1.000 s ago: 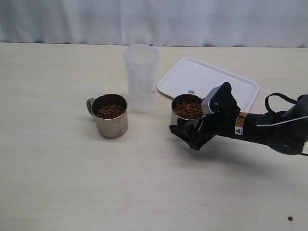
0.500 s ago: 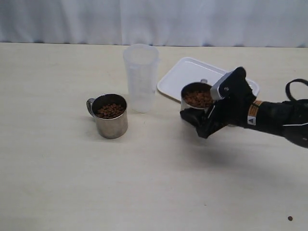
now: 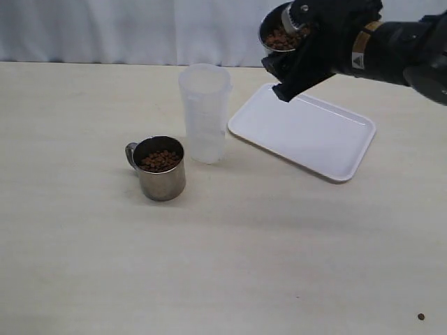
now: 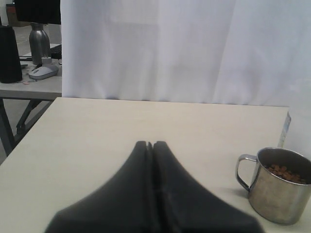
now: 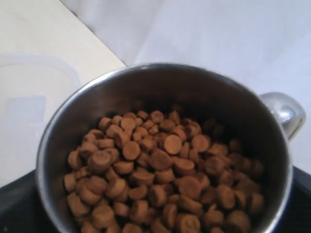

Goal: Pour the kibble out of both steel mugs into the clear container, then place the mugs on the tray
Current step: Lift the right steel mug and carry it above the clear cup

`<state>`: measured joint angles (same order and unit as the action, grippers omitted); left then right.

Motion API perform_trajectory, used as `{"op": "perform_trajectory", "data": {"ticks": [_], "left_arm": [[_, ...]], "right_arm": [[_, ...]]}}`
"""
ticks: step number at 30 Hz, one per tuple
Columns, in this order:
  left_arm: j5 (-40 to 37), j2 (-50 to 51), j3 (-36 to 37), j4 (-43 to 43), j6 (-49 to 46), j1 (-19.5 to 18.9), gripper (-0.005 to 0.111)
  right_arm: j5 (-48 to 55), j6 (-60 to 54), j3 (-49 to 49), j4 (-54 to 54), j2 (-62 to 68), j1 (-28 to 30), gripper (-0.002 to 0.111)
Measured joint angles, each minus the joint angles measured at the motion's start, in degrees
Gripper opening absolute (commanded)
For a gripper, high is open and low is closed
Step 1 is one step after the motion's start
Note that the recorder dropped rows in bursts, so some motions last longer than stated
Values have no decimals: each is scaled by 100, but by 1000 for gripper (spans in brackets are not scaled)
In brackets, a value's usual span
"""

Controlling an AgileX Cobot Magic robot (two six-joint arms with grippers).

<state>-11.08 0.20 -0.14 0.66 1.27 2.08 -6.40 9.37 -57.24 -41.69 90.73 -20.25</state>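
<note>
The right fingers clamped tight on the wall of one steel mug, high above the counter. Dark edges of those fingers just visible at either side of this steel mug in the right wrist view. Kibble inside it, brown round pellets filling the lower part, rim bare above them. Loop handle on the side away from the fingers.

Below the right fingers and off toward the middle of the counter, the clear container, upright, apart from the raised mug. Almost straight beneath the same fingers, the tray, white, flat on the counter, well below them.

The left fingers pressed together tip to tip, gripping nothing, high over the counter. Ahead of them and off to one side, the second mug, upright on the counter, with more kibble inside. Same mug well apart from the right fingers, just beside the clear container on its far side from them.

Far below the right fingers, near the counter's front edge, one stray pellet. Beyond the fingers, a pale curtain.
</note>
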Motion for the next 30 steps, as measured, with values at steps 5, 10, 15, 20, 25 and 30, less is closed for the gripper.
{"op": "perform_trajectory", "data": {"ticks": [5,10,15,20,25,30], "left_arm": [[0,0,0,0,0,0,0],[0,0,0,0,0,0,0],[0,0,0,0,0,0,0],[0,0,0,0,0,0,0],[0,0,0,0,0,0,0],[0,0,0,0,0,0,0]], "right_arm": [[640,-616,-467,35,141,-496,5],[789,-815,-849,44,267,-576,5],[1116,-865,-1444,-40,765,-647,5],[1822,-740,-1733,-688,1113,-1057,5],[1988,556,-1820,-2247,1161,-1197,5],[2883,2800,-1820,-4687,1397,-1477,5]]}}
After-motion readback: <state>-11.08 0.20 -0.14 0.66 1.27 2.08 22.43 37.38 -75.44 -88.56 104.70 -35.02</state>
